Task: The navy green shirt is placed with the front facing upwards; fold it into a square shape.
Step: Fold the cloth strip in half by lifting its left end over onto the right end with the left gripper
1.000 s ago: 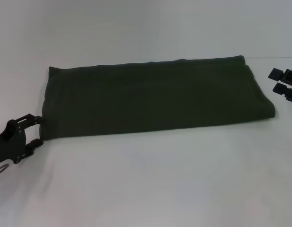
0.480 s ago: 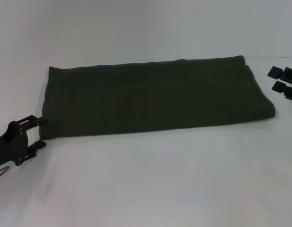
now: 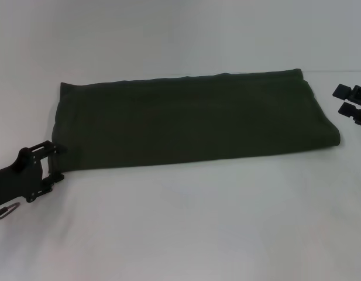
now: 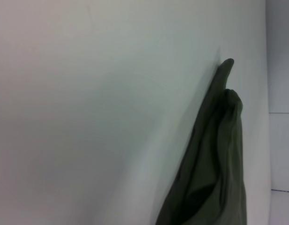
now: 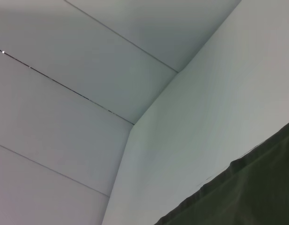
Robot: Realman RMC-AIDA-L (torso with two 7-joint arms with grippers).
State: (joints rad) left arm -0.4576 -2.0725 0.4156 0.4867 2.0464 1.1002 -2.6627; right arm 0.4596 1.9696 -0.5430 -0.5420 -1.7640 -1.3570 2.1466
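The navy green shirt lay folded into a long band across the white table, plain side up. The left gripper sat at its near left corner, fingers spread around the edge. The right gripper rested apart, fingers parted, holding nothing.

The left claw is a matte black assembly of flat, angular plates joined into an open rectangular frame, with two short blocky fingers jutting from its front corners. Its wider black body runs back toward the picture's edge, and a thin pale loop of wire or cable hangs beneath it. The right claw is also matte black: two squat, flat-faced fingers with squared ends, each stepped into a thicker block behind.
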